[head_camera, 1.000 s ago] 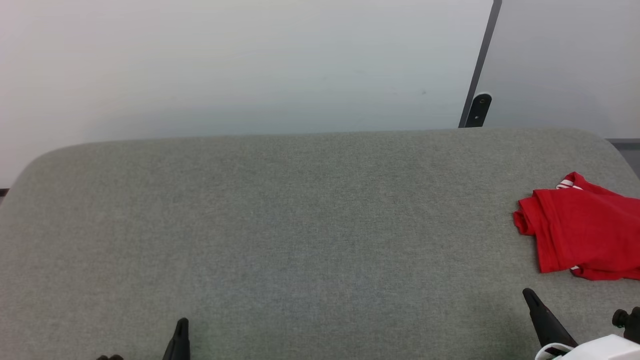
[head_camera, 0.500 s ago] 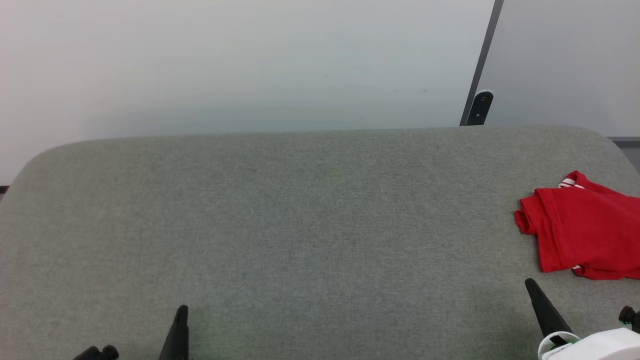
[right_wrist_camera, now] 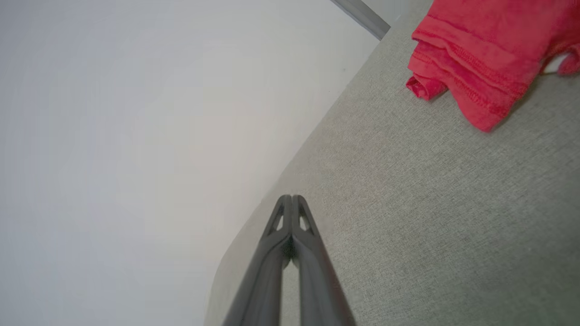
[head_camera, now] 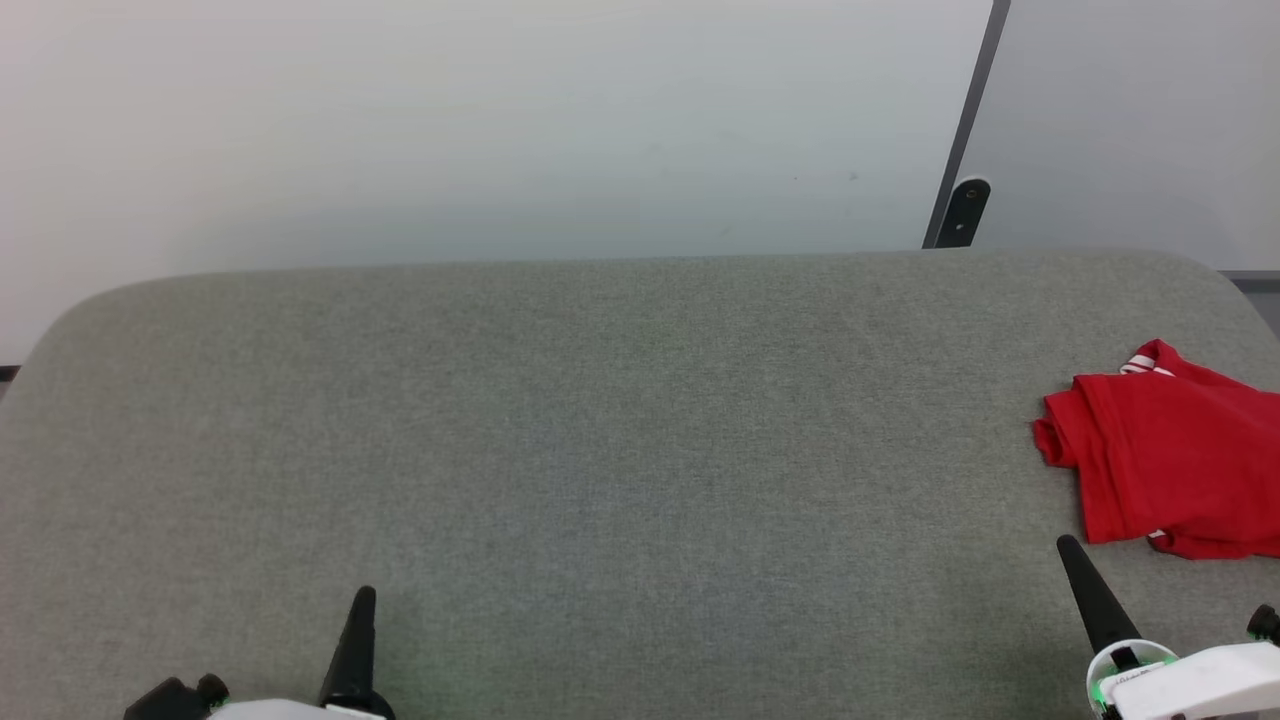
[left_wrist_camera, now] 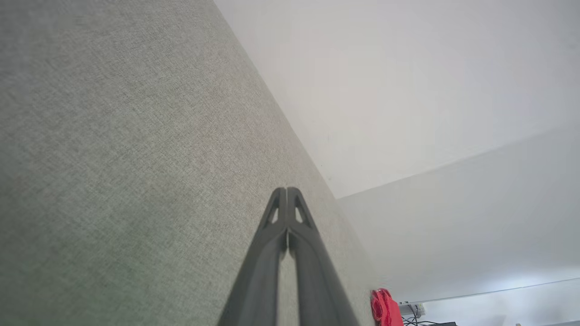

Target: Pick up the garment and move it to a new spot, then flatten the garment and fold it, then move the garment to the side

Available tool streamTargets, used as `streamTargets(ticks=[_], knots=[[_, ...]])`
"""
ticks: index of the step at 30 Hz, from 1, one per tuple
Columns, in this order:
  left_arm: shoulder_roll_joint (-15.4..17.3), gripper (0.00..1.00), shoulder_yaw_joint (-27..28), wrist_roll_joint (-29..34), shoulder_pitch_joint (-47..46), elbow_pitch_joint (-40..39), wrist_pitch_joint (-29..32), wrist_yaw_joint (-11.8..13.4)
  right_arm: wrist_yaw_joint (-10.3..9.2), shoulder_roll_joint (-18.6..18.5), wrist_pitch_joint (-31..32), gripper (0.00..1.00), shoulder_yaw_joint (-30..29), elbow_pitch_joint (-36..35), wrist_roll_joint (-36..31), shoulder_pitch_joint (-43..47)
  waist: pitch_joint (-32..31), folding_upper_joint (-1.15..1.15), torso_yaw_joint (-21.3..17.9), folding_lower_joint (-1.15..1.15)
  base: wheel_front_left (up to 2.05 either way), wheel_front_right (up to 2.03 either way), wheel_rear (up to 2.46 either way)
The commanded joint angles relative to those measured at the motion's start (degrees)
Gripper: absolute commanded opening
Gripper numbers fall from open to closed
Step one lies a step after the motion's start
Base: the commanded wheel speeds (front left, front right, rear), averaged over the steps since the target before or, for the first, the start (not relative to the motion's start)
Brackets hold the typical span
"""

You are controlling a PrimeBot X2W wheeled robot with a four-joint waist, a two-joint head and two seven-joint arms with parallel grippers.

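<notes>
Garment [head_camera: 1165, 460] lies folded at table's [head_camera: 600, 430] far right edge, untouched. Left gripper [head_camera: 363, 600] and right gripper [head_camera: 1072, 552], jaws together, empty, have crept further into view this last second. You likely have the task done.

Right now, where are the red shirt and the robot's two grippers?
red shirt [head_camera: 1170, 465]: head view, middle of the folded red cloth.
left gripper [head_camera: 364, 598]: head view, its closed fingertips.
right gripper [head_camera: 1070, 548]: head view, its closed fingertips.
</notes>
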Motion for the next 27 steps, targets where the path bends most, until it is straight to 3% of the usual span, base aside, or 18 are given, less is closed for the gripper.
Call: streamTargets(ticks=[1, 27], knots=[[0.02, 0.00, 0.29, -1.57, -1.53, -0.30, 0.46, -0.38, -0.02, 0.15, -0.21, 0.00, -0.39, -0.06, 1.57, -1.26, 0.04, 0.00, 0.02, 0.00, 0.00, 0.00, 0.00], [-0.41, 0.00, 1.56, -14.47, -4.96, 0.79, 4.06, -0.95, -0.04, 1.53, -0.63, 0.00, -1.74, 2.93, 13.28, -4.18, 0.61, 0.00, 0.32, 0.00, 0.00, 0.00, 0.00]])
